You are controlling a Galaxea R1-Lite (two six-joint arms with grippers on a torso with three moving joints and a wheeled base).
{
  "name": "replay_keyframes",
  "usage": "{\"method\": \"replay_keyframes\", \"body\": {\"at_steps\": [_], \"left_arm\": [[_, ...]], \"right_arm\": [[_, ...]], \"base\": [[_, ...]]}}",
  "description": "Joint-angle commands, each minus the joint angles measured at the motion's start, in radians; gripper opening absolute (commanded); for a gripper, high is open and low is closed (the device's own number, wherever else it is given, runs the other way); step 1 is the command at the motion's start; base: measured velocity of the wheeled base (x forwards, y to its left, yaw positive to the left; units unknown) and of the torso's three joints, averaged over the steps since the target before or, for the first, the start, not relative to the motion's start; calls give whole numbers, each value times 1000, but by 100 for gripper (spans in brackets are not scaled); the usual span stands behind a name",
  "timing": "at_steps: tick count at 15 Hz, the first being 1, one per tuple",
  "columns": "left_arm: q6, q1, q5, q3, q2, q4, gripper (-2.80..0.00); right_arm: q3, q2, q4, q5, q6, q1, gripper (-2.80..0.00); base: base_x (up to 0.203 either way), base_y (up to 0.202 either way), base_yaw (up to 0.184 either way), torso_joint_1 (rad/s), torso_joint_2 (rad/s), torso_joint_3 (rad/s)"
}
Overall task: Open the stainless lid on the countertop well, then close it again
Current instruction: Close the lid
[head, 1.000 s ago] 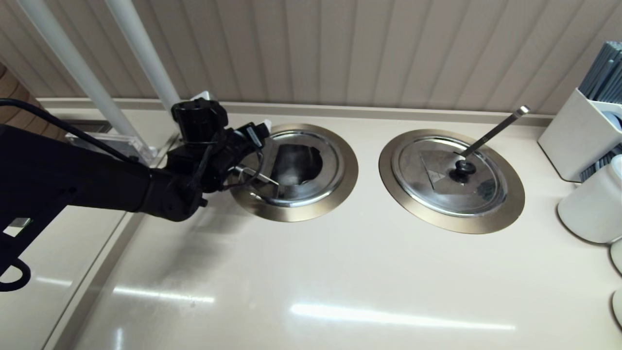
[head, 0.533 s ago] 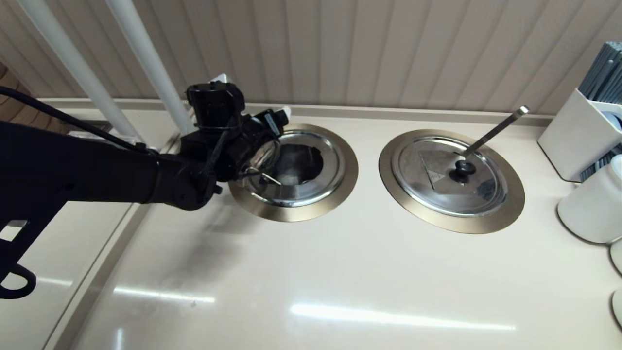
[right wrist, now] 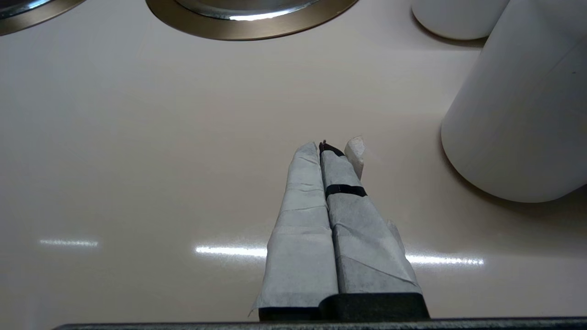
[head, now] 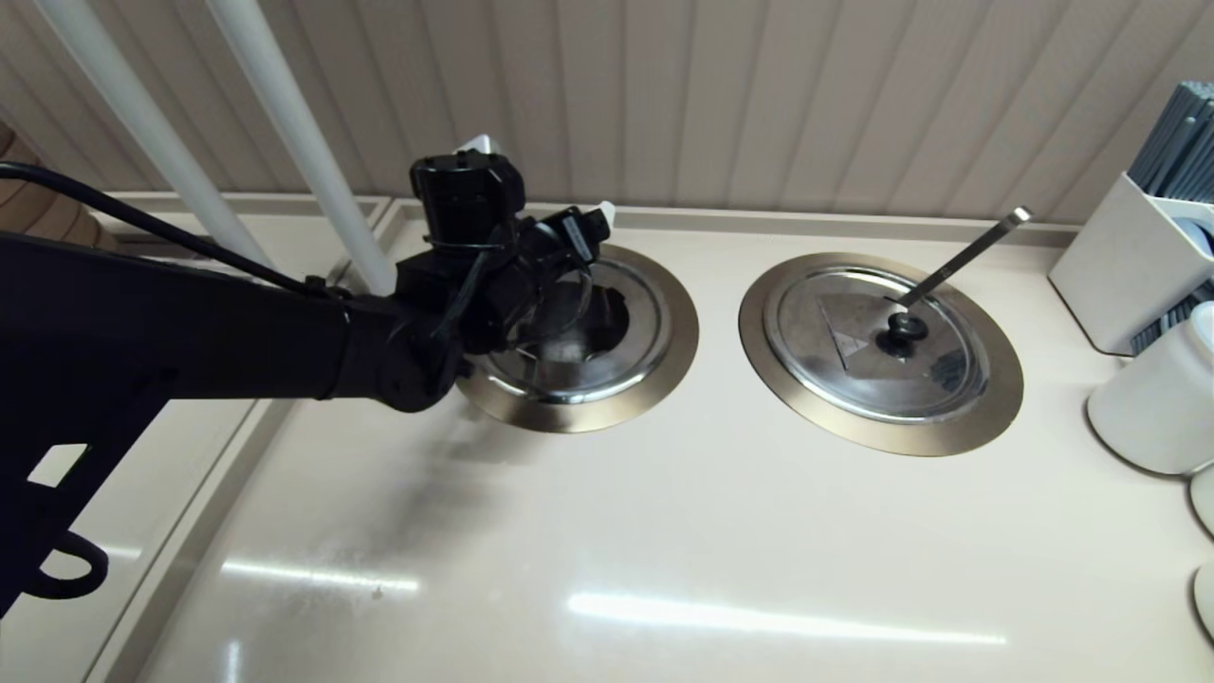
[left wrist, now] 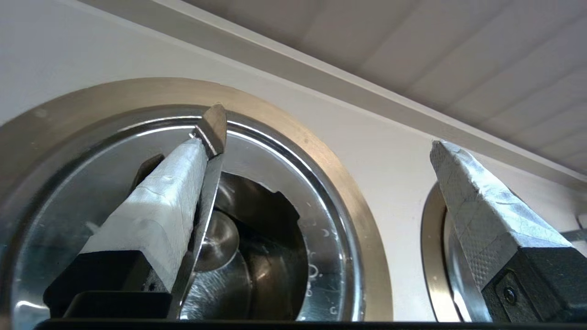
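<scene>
**Ladle handle standing up at the half-open left well**

Fingers (left wrist: 165, 215) of your left gripper (head: 545, 256) are spread wide: one taped pad is beside the flat metal ladle handle that rises from the left well, the other pad hangs free well to the side, over the gap between the wells. Nothing is pinched between them. The handle stands up over the round recessed countertop well (head: 607, 327), whose dark inside shows past it. The round shiny stainless lid, half open, lies flat inside the wide brushed bronze-coloured rim (head: 678, 332).

Edges first. The back edge of the pale glossy counter (head: 664, 531) meets the ribbed wall panel just behind the well, so you have little room rearward. Two slanted white poles (head: 285, 114) stand close to the arm on its left. To the right, a strip of bare counter separates this rim from the twin well with its closed steel lid (head: 877, 341) and straight ladle handle (head: 967, 256). Toward you the counter is wide and flat.

Count: two wells, two lids, two ladle handles in view, two poles, one white box of grey strips (head: 1138, 256) at far right, several white cylindrical jars (head: 1152, 398) beside it.

Your right gripper (right wrist: 332, 151) is parked low over the counter near those jars, its taped fingers pressed together on nothing.
</scene>
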State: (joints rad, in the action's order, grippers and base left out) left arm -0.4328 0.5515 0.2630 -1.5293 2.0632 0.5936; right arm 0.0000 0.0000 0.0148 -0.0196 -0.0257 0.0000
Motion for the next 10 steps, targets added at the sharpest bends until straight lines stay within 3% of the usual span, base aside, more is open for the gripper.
{"method": "replay_keyframes", "body": {"at_steps": [1,10], "left_arm": [[-3,19,2,-4,16,-1,0],[2,108,1,-111,32,-66,0]], "right_arm": [[5,0,1,0,0,0,-280],[5,0,1,0,0,0,-280]], "base": [[0,0,0,0,0,0],[0,0,0,0,0,0]]}}
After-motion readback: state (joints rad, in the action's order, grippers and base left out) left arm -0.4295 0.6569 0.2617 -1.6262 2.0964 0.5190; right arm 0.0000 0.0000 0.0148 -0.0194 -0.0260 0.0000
